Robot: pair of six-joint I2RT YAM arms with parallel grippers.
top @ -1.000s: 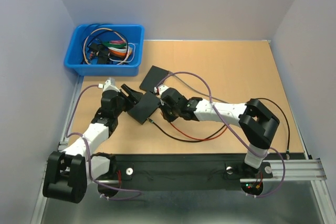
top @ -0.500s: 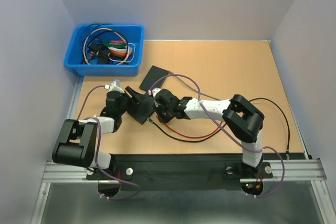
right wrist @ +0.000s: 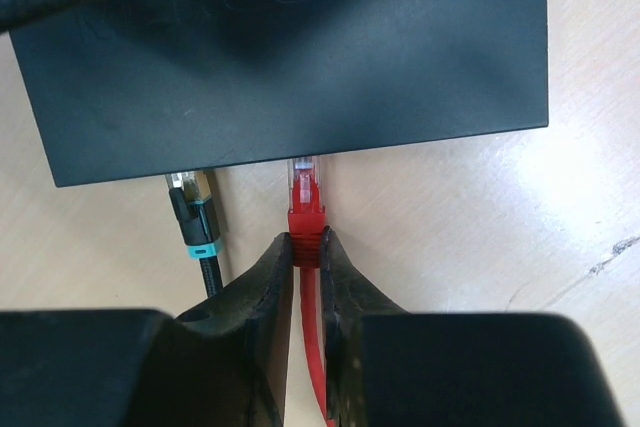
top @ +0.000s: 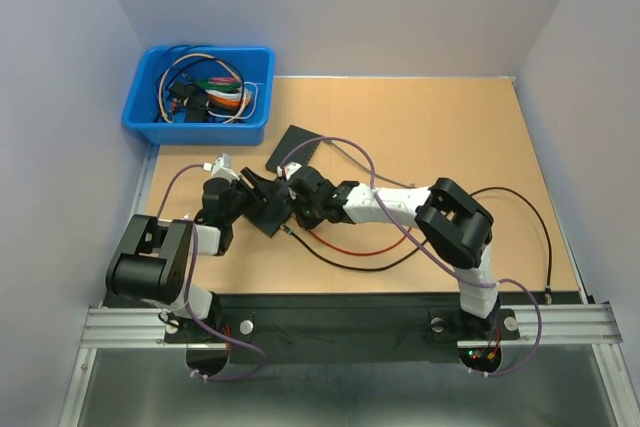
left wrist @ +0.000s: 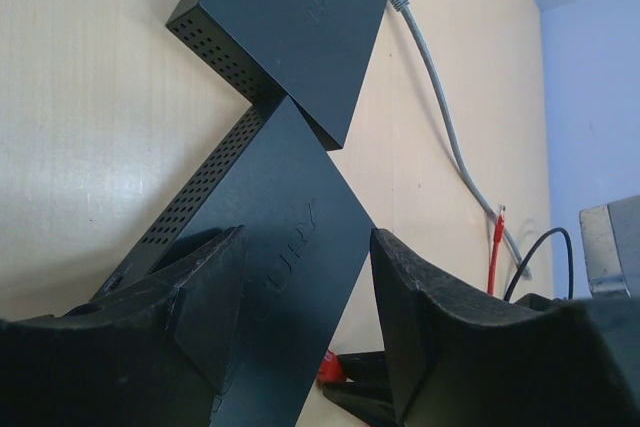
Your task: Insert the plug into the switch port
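While the right gripper (right wrist: 308, 247) is clenching its fingers on the boot of the red plug (right wrist: 304, 209), the plug's clear tip is meeting the near edge of the switch (right wrist: 300, 57). From the right wrist view I cannot tell whether the tip is sitting inside a port or only pressing against the edge. Just to its left, a black plug (right wrist: 193, 209) with a teal band is lying against the same edge.

The left gripper (left wrist: 305, 277) is reaching in over the switch, one of its fingers (left wrist: 205, 287) above the top face.

In the top view the two grippers are facing each other across the switch (top: 270, 209), left of the middle of the table (top: 450, 147). The other switch (top: 293, 147) is lying just beyond, its corner touching the first one's far end. The red cable (top: 345, 247) and a black cable (top: 340, 265) are curving away over the table toward the near right. A blue bin (top: 200, 97) of coiled cables is sitting at the far left corner.
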